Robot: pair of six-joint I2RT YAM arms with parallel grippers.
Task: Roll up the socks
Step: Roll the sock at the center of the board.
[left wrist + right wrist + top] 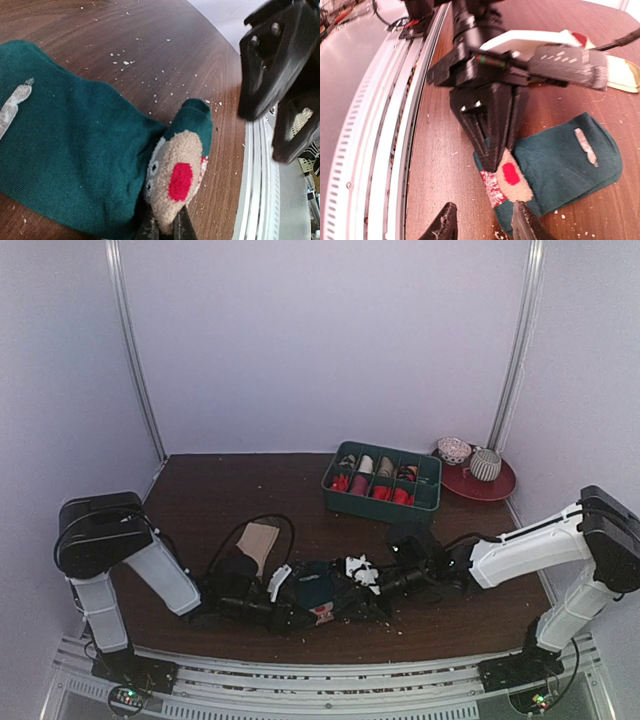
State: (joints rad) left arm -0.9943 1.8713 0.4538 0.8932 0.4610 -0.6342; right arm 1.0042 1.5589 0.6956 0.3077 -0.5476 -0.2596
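The dark teal sock (312,585) lies flat near the table's front edge, seen close in the left wrist view (65,150) and the right wrist view (570,155). One end carries a fuzzy beige patch with a red spot (177,175). My left gripper (166,227) is shut on that patch end (512,177). My right gripper (485,222) stands open just to the right of it, one finger at the sock's edge, holding nothing. The beige sock (258,540) lies flat behind the left arm.
A green divided tray (383,502) holding rolled socks stands at the back, with a red plate (500,488) holding two balls to its right. The metal rail (370,150) runs along the table's front edge. White crumbs dot the wood.
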